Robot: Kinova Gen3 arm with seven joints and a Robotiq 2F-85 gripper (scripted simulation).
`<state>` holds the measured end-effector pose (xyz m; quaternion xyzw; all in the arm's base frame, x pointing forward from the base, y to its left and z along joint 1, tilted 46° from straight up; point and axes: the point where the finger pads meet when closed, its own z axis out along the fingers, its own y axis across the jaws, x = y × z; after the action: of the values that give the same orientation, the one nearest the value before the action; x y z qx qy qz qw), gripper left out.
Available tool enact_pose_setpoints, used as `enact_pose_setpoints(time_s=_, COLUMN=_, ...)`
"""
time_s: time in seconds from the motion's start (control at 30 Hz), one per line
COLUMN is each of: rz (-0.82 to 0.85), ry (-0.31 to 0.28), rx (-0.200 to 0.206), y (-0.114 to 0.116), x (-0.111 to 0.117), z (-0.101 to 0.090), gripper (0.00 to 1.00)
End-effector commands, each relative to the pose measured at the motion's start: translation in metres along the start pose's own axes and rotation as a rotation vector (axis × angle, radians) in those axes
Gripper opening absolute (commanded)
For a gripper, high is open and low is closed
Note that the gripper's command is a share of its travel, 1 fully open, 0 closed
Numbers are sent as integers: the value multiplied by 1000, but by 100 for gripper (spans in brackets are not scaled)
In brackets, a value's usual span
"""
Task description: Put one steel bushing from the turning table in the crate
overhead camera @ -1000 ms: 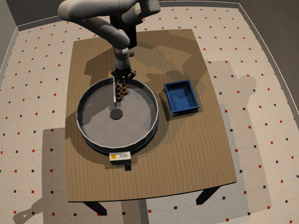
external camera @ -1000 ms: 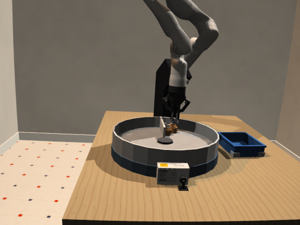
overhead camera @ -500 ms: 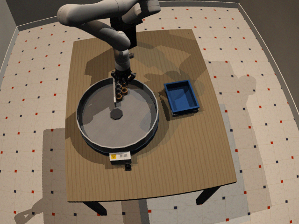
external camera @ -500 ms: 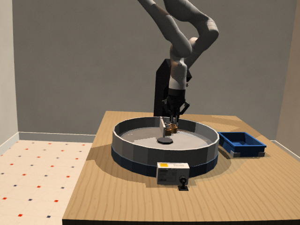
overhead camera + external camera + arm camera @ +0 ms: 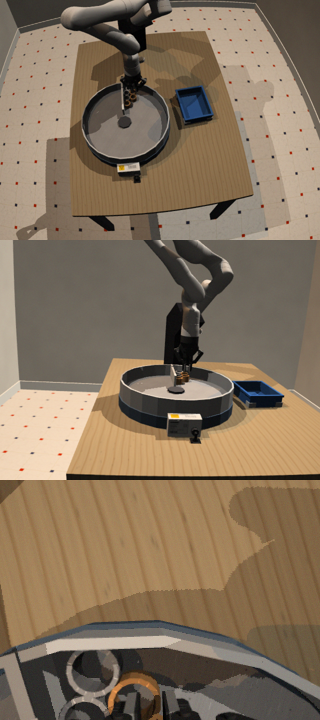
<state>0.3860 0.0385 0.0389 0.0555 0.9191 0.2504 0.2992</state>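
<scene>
Grey walls and a pale tiled floor with red and blue dots surround a wooden counter (image 5: 160,180); on its left half sits the turning table (image 5: 87,134), a wide round tray with a low grey rim, a dark hub (image 5: 124,121) at its centre and a thin upright divider (image 5: 122,99) running from near the hub toward the far rim; just right of that divider stands a tight cluster of bushings, upright with their bores facing up, grey steel bushings (image 5: 126,95) next to the divider and bronze-coloured bushings (image 5: 133,97) on the outer side; the hand (image 5: 187,367) hangs straight down over the far end of this cluster, fingers drawn nearly together and holding nothing; in the wrist view the fingertips appear to sit at the orange ring, while the nearest steel bushing (image 5: 94,667) lies just to its left, toward the divider; so a steel pick probably needs a small sideways shift that way before descending; well to the right, apart from the tray, the blue crate (image 5: 208,104) waits with nothing visible inside.
</scene>
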Motion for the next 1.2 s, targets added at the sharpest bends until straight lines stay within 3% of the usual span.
enact_pose_setpoints(time_s=0.0, rz=0, ry=1, rx=-1, y=1, x=0, z=0, gripper=14)
enact_pose_setpoints(time_s=1.17, rz=0, ry=1, rx=-1, y=0, x=0, z=12, gripper=14)
